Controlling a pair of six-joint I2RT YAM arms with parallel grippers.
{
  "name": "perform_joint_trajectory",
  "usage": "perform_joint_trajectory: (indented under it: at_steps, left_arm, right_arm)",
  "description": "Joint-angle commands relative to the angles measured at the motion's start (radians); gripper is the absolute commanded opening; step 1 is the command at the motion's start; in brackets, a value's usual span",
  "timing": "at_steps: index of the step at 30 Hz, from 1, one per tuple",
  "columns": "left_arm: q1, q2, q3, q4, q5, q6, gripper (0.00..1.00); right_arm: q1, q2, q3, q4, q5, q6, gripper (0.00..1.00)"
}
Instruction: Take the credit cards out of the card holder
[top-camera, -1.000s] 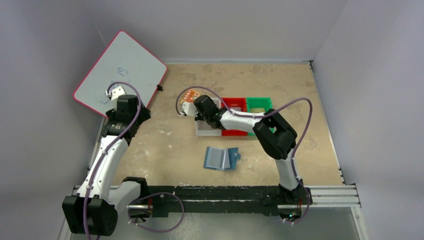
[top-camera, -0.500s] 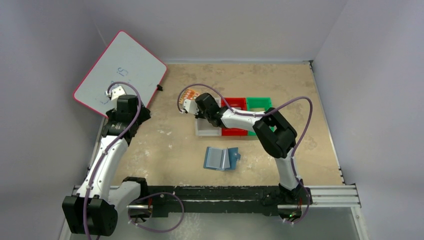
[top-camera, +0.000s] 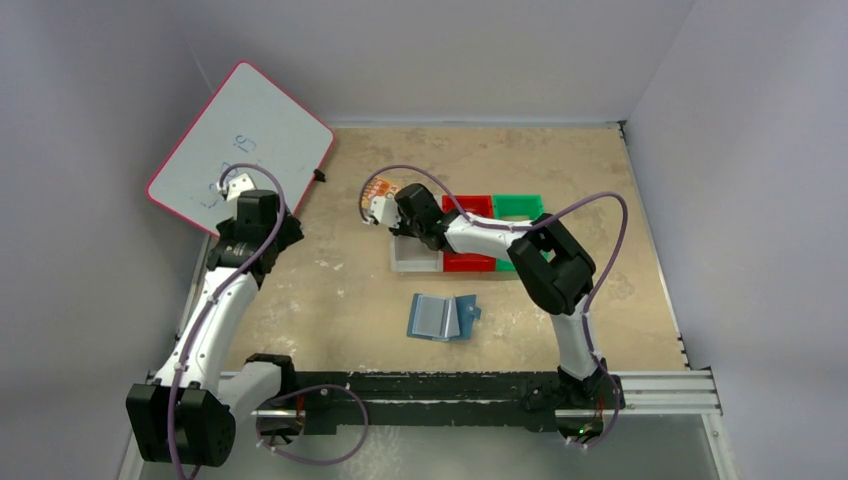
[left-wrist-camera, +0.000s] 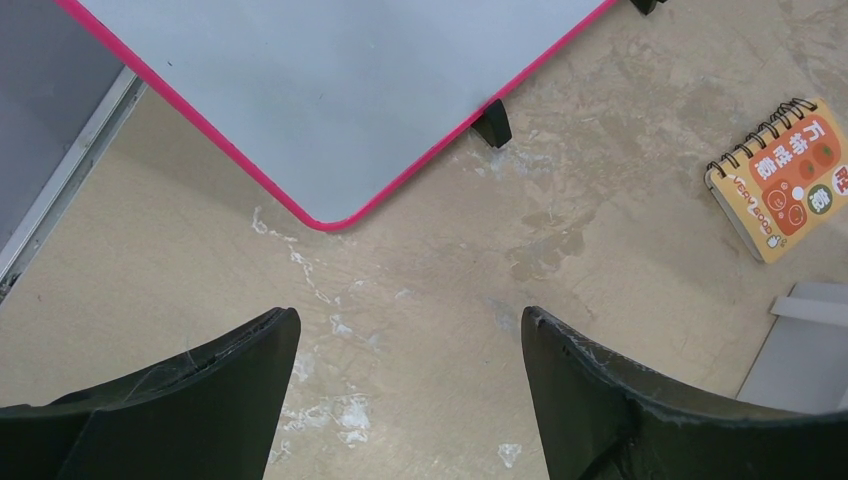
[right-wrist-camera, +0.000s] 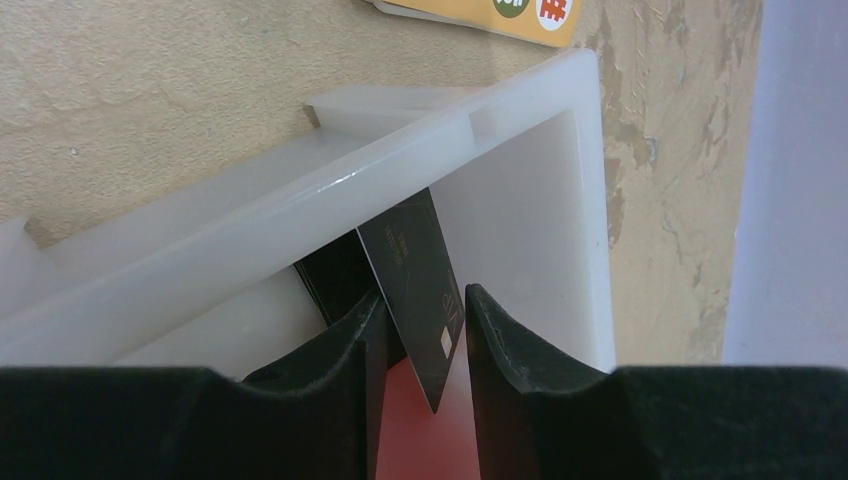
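Wallet (top-camera: 443, 317) lies open mid-counter; we see no cards in it. Left hand (left-wrist-camera: 410, 318) released, empty. Right hand (right-wrist-camera: 425, 297) released, fingers apart around a black card (right-wrist-camera: 405, 260) standing in the white bin (right-wrist-camera: 250, 225). We judge it nearly done. Count: one wallet, at least two cards.

Pale grey walls (top-camera: 450, 50), beige tabletop (top-camera: 330, 300) (scuffed)

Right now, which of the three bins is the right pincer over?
The white bin, leftmost; the right pincer hangs over it with a black card between its fingers. The red bin and green bin lie further right.
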Motion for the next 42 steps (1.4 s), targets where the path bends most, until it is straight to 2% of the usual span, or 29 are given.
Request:
perform_joint_trajectory:
  at_steps: [1, 7, 13, 28, 39, 42]
  left_arm:
    - [0.003, 0.008, 0.001, 0.037, 0.015, 0.028, 0.81]
    - [0.003, 0.022, 0.002, 0.036, 0.029, 0.032, 0.8]
    - [0.003, 0.027, 0.002, 0.036, 0.033, 0.033, 0.8]
    - [0.002, 0.038, 0.003, 0.034, 0.052, 0.035, 0.79]
    - [0.003, 0.053, 0.003, 0.038, 0.063, 0.038, 0.79]
    - [0.004, 0.056, 0.003, 0.037, 0.066, 0.04, 0.79]
  right_arm:
    - [-0.008, -0.043, 0.009, -0.002, -0.033, 0.026, 0.37]
    - [-0.012, -0.041, 0.01, -0.006, -0.049, 0.044, 0.39]
    - [-0.017, -0.048, 0.018, -0.006, -0.079, 0.055, 0.45]
    - [-0.02, -0.1, 0.028, -0.005, -0.111, 0.088, 0.5]
    - [-0.021, -0.226, -0.011, 0.024, -0.132, 0.177, 0.52]
    - [-0.021, -0.262, -0.014, -0.001, -0.149, 0.281, 0.5]
